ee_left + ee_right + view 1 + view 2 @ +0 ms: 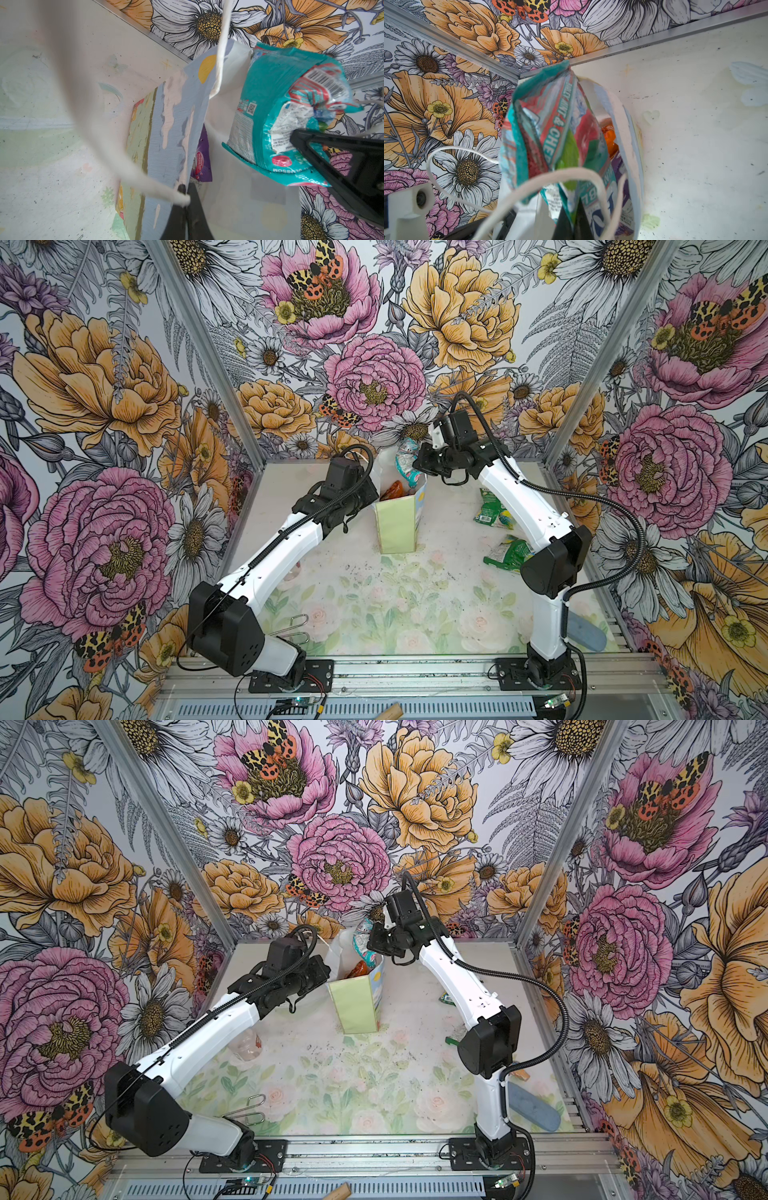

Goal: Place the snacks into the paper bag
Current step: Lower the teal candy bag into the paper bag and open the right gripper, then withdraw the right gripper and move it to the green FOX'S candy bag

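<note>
The paper bag [397, 531] [359, 1009] stands upright at the back middle of the table, mouth open. My left gripper [186, 190] is shut on the bag's wall [172, 128] right where a white cord handle [133, 166] joins it. My right gripper [573, 209] [417, 463] is shut on a teal snack packet [407, 462] [362, 942] [280, 116] [550, 135], which hangs over the bag's mouth. Inside the bag lie an orange packet [392, 490] [609, 135] and a purple packet [202, 160]. Two green packets [492, 510] [509, 553] lie on the table under the right arm.
A blue-grey oval thing [586, 635] [534, 1106] lies at the front right. A wire clip [293, 630] sits by the left arm's base, and a clear plastic item [249, 1046] lies under the left arm. The flowered walls stand close behind the bag.
</note>
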Available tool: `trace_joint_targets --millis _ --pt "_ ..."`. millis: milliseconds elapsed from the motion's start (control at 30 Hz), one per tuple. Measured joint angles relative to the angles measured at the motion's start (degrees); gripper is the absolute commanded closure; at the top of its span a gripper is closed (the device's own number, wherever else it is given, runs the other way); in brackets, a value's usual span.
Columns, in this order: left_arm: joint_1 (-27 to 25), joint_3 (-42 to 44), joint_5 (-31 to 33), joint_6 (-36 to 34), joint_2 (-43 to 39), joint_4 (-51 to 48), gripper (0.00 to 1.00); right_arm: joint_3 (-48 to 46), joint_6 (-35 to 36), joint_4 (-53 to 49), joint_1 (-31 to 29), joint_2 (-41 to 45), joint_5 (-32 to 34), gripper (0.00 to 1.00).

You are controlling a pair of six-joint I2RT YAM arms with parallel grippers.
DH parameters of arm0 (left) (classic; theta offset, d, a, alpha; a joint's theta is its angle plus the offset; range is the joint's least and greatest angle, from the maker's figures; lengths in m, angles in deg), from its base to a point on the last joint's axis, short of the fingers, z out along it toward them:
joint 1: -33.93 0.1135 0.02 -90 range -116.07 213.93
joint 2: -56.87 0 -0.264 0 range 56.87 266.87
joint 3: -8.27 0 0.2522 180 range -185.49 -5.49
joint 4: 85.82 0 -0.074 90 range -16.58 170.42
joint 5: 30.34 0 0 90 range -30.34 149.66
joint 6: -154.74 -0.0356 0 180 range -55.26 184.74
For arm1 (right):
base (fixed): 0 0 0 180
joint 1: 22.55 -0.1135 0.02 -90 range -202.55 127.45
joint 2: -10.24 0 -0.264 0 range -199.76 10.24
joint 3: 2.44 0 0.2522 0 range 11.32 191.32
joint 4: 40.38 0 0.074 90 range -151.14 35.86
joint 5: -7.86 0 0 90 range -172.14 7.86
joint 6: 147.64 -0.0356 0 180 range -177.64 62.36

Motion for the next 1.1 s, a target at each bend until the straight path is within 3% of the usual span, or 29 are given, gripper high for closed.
trace_joint_targets --millis 233,367,567,1100 --pt "0.0 0.0 0.0 0.0 0.0 0.0 1.0 -0.3 -0.2 0.0 -1.9 0.1 2.3 0.96" --pt "0.0 0.0 0.0 0.0 0.0 0.0 1.0 -0.3 -0.5 0.0 -2.8 0.1 3.7 0.89" --pt "0.0 0.0 0.0 0.0 0.0 0.0 1.0 -0.3 -0.7 0.0 -3.3 0.2 4.3 0.7" --pt "-0.1 0.0 0.0 0.0 0.0 0.2 1.0 0.2 4.0 0.0 -3.3 3.6 0.5 0.57"
